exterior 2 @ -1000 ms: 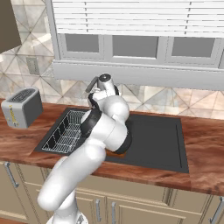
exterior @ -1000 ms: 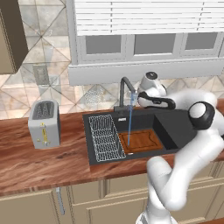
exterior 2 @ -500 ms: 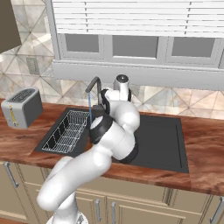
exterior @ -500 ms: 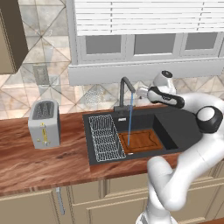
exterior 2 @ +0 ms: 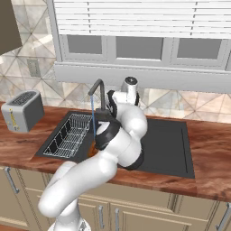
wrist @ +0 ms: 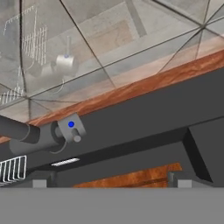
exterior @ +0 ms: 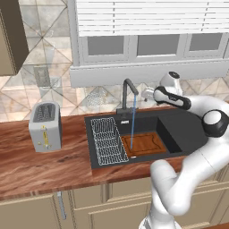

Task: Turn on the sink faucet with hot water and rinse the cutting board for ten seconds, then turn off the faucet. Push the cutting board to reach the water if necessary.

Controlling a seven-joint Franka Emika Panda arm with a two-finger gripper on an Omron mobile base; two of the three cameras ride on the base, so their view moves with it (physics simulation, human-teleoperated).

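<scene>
**Cutting board under the stream, rinse running**

The cutting board (exterior: pixel 144 144) lies flat on the floor of the sink (exterior: pixel 183 127), just right of the silver wire rack (exterior: pixel 106 138). The water (exterior: pixel 133 120) falls in a thin pale blue line from the spout of the sink faucet (exterior: pixel 127 96) and lands on the left part of the board, so pushing the board looks unnecessary.

The step in hand appears to be the ten-second rinse, with the arm waiting clear. To do it well, the hand should hold off the lever at the faucet base (wrist: pixel 70 127) and stay out of the stream. When the time is up, it should approach the lever squarely from the right side of the base, since a glancing touch could swing the spout instead of shutting the flow.

The gripper (exterior: pixel 147 93) hangs above the back rim of the sink, right of the faucet and apart from it. In the hand view its two fingertips (wrist: pixel 39 183) stand far apart at the bottom, spread wide with nothing between them, touching neither lever nor board.
</scene>
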